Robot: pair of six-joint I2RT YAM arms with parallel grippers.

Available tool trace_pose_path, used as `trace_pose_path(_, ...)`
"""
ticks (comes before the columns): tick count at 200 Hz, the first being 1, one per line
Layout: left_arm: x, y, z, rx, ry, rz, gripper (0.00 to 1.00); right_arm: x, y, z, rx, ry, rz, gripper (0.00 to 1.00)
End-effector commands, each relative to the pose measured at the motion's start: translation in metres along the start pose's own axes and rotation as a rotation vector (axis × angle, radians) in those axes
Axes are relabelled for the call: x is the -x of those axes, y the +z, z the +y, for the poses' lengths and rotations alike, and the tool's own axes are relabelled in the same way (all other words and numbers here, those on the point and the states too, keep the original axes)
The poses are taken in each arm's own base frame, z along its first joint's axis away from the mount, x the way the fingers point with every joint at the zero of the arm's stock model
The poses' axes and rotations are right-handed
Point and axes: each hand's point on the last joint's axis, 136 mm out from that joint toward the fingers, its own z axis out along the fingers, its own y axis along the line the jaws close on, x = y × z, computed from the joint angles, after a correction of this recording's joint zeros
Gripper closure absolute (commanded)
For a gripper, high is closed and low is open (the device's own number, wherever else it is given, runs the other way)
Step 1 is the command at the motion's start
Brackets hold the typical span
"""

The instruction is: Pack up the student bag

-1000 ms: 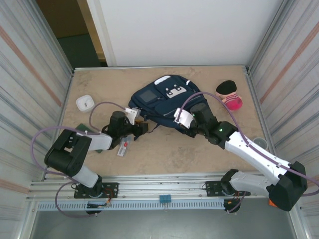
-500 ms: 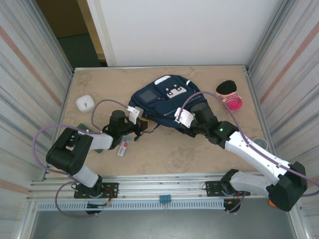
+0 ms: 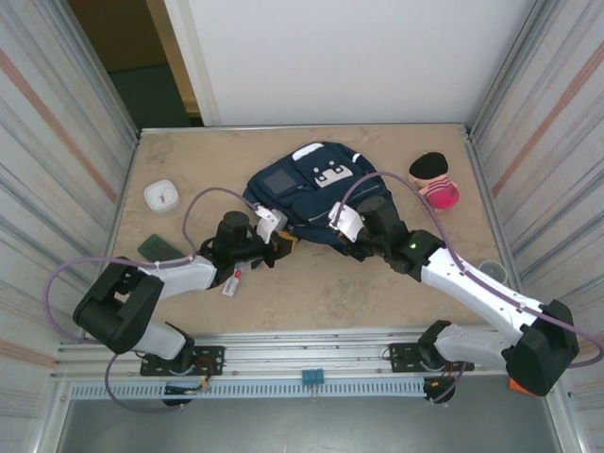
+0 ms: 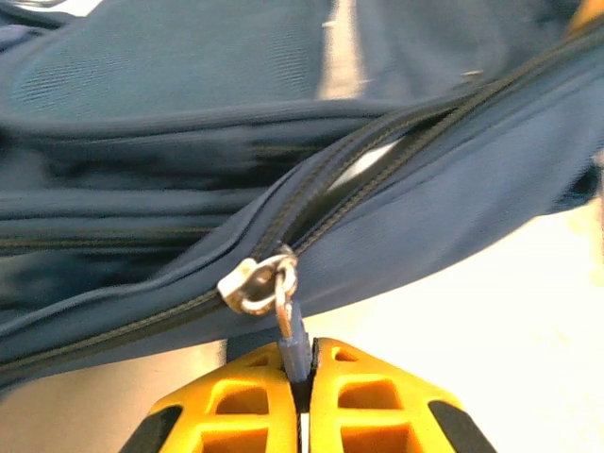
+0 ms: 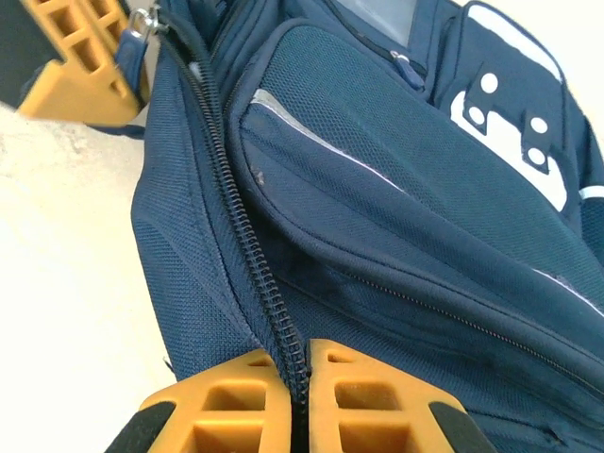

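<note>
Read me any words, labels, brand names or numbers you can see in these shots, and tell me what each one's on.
No text here can be read.
White patch on the student bag: a graphic of dots and bars, no letters.
Small white and red item: any print is too small to read.

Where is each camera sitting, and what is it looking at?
Top: above and behind, looking down at the table and student bag; both arms show.
Left wrist: on the left arm, facing the zipper; left pincer shut on the zipper pull.
Right wrist: on the right arm, looking along the zipper; right pincer pinching the bag's seam.
Shared: both wrist views show the zipper pull and left pincer.
</note>
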Motion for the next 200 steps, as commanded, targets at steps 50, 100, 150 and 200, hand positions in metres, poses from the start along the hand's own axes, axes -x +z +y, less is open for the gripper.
trace_pose_path(50,0.029,0.007,-0.081,-0.148,0.141,0.017,1.00,0.053,0.017,0.011,0.028,0.211,-0.226,0.93)
trace_pose_path(100,0.012,0.011,-0.057,-0.030,0.076,0.057,1.00,0.038,-0.030,-0.016,0.116,0.663,-0.234,0.32)
trace_pose_path(150,0.003,0.018,-0.055,-0.037,0.051,0.081,1.00,-0.037,-0.044,-0.038,0.074,1.147,-0.049,0.21)
trace_pose_path(200,-0.003,0.024,-0.062,-0.073,0.054,0.113,1.00,-0.066,-0.018,-0.016,0.142,1.340,0.065,0.22)
